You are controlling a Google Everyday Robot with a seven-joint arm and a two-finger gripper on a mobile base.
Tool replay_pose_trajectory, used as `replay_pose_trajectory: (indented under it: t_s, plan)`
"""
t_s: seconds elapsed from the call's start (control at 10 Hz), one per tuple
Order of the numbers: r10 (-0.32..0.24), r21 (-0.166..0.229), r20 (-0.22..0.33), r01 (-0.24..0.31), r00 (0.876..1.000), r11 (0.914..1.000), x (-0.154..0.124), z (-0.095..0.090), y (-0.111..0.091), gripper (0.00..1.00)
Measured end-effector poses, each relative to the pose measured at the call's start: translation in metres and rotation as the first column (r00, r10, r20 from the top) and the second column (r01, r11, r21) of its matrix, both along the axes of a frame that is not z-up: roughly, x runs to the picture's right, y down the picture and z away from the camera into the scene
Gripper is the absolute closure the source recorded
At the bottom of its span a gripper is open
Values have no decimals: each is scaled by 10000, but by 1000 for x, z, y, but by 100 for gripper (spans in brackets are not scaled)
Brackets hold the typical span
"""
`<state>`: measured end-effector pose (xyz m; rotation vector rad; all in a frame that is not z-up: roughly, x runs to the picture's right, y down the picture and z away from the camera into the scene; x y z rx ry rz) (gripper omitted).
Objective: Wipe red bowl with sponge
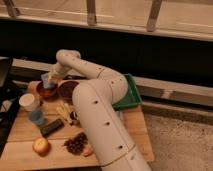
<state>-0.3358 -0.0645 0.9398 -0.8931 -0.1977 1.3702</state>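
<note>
Your gripper point(50, 81) sits at the far left of the wooden surface point(30, 132), clenched on the sponge point(45, 80). The sponge shows as a small light-blue block at the gripper's tip. It hangs directly over the red bowl point(46, 93), at or just above the rim; you cannot tell whether it touches the inside.

The purple bowl point(67, 90) stands just beside the red bowl on its right, close enough to crowd any sideways sweep. Nearer to you on the left are a white cup point(28, 101) and, just in front of it, a blue cup point(36, 117). Both are close to the red bowl's near side.

Further toward the near edge lie a dark block point(51, 127), a yellow item point(63, 112), a round orange-yellow fruit point(41, 145) and a dark clustered heap point(75, 143).

The arm point(100, 115) rises from the near right, bends over the surface and hides much of its right half. It also covers part of the green tray point(131, 97) at the far right, which sits well apart from the bowls.
</note>
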Motion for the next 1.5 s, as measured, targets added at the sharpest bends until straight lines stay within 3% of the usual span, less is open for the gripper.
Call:
replay_pose_trajectory:
  t_s: [0.2,0.4,0.6,0.9,1.2,1.5]
  plan:
    - [-230,-25,315,231,9992,9997,-25,-2,4,100]
    - [-467,-151,420,473,9980,9988,-31,-9,16,100]
    - [-601,-237,283,608,9978,9979,-20,-16,26,100]
    - [-477,-555,-318,459,9984,9974,17,-25,41,100]
    - [-307,-455,-636,278,9975,9986,28,-20,29,100]
    - [-344,-119,-362,340,9988,9994,2,-11,7,100]
